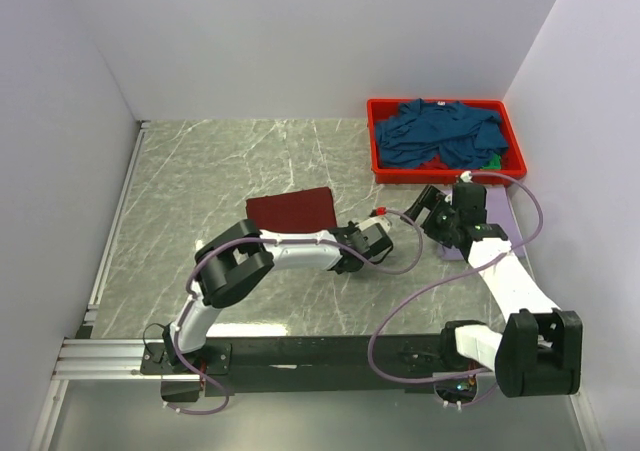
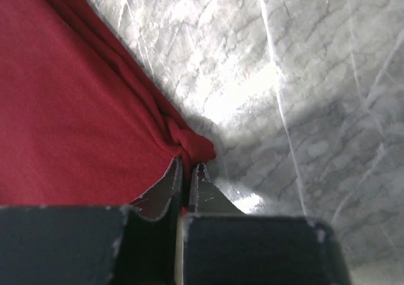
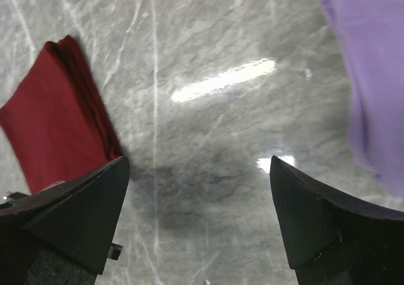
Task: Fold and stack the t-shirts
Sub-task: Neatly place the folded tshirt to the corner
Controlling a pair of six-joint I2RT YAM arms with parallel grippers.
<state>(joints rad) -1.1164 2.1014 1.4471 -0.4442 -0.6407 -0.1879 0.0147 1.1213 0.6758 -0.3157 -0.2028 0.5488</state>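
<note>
Left gripper (image 2: 189, 166) low on maroon t-shirt (image 2: 63, 108)

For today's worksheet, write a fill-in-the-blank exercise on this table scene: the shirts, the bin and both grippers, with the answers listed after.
The left gripper pinches a corner of the maroon t-shirt, jaws ____.
The right gripper hangs over the table with jaws ____.
The teal t-shirts lie heaped in a bin coloured ____.
The lavender t-shirt lies nearest the ____ gripper.
Answers: shut, open, red, right.
</note>
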